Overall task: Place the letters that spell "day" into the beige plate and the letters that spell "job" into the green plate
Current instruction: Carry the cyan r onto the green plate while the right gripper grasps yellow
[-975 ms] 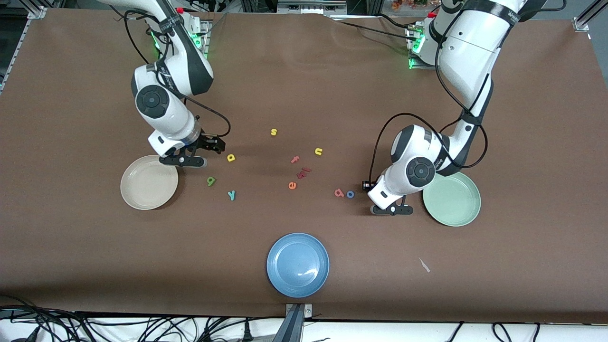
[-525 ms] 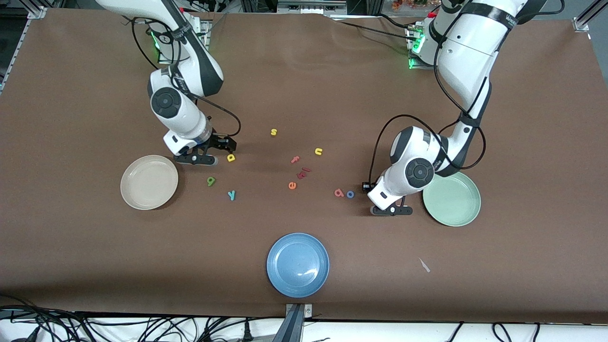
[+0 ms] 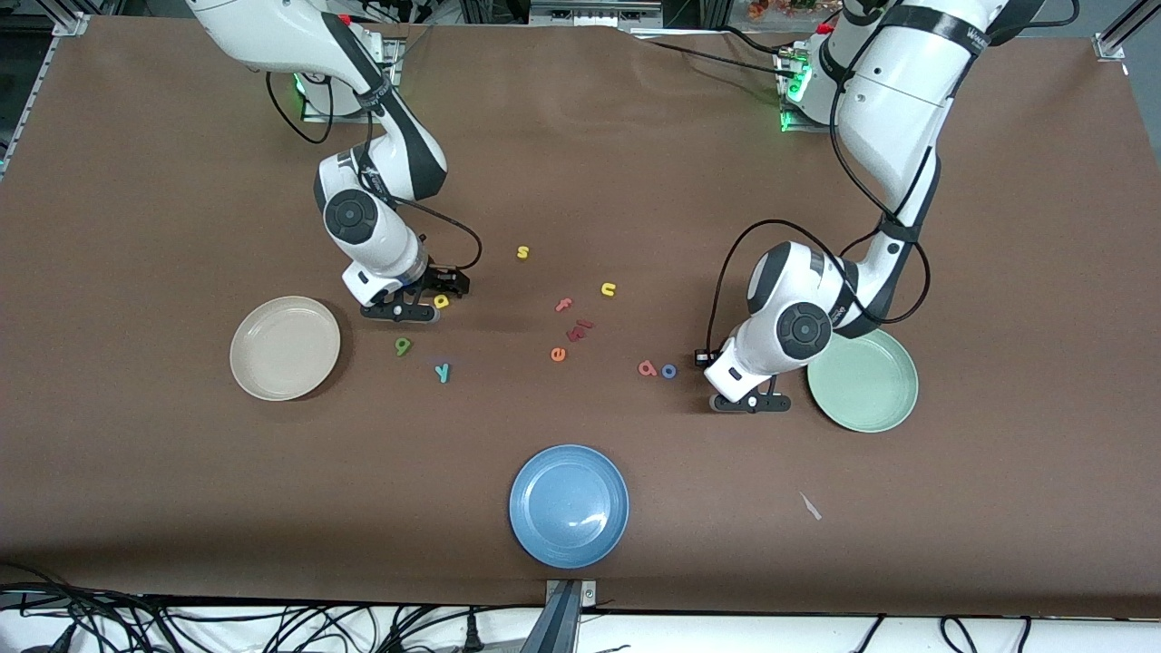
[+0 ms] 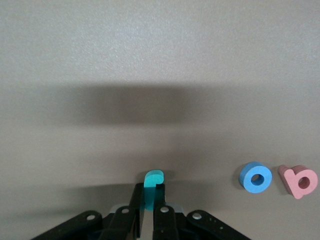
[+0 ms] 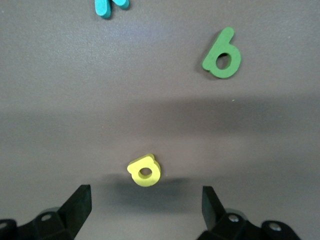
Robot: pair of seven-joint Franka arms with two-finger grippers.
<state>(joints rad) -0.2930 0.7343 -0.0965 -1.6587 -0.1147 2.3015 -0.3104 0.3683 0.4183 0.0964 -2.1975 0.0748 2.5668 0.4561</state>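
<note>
At the right arm's end of the table sits the beige plate [image 3: 285, 348], with nothing in it. Just beside it, toward the middle of the table, the right gripper [image 3: 426, 299] hangs low over the yellow a [image 3: 442, 300]. Its wrist view shows the fingers spread wide, one on each side of the a [image 5: 144, 170] and clear of it, so nothing is gripped. The dark green d [image 3: 403, 345] and the teal y [image 3: 442, 372] lie flat a little nearer to the front camera, the d closer to the plate.

In the middle of the table are the spare letters. A yellow s [image 3: 522, 252] lies farthest from the camera, then a pink f [image 3: 564, 305], a yellow u [image 3: 608, 289], some dark red pieces [image 3: 579, 330] and an orange e [image 3: 558, 355]. The blue plate [image 3: 569, 506] sits well nearer to the camera.

Toward the left arm's end, the red-pink b [image 3: 647, 368] and the blue o [image 3: 668, 371] lie side by side, almost touching. The left gripper [image 3: 748, 399] is down at the table between them and the green plate [image 3: 862, 381]. Its fingers are clenched on the teal j [image 4: 151, 187], whose curved end sticks out past the fingertips. The green plate holds no letters.
</note>
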